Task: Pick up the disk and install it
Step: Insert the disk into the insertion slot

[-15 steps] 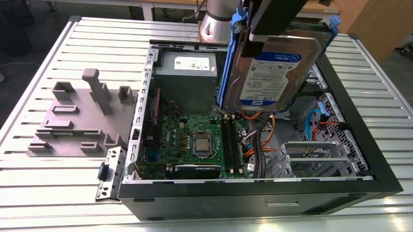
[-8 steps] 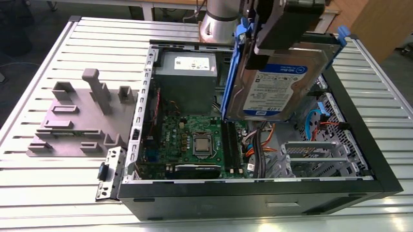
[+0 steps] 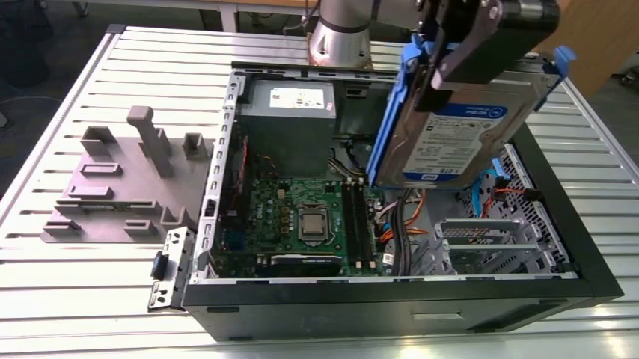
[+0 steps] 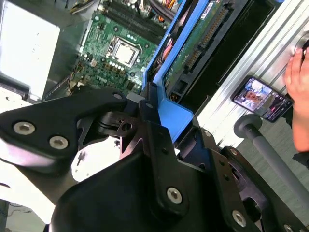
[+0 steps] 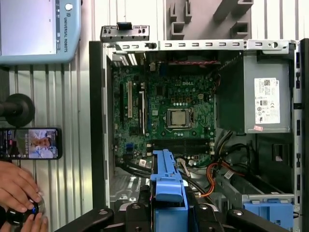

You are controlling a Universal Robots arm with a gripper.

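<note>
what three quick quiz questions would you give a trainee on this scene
1. True or false: the disk lies flat inside the case.
2. The hand is: A open, B shut on the disk, C shut on a cable.
3. Fill in: the grey fixture stands on the exterior view's ___ of the case.
Key: 1 false, it hangs upright above the case; 2 B; 3 left.

The gripper (image 3: 462,63) holds the disk (image 3: 454,131) on edge above the open computer case (image 3: 399,303).
</note>
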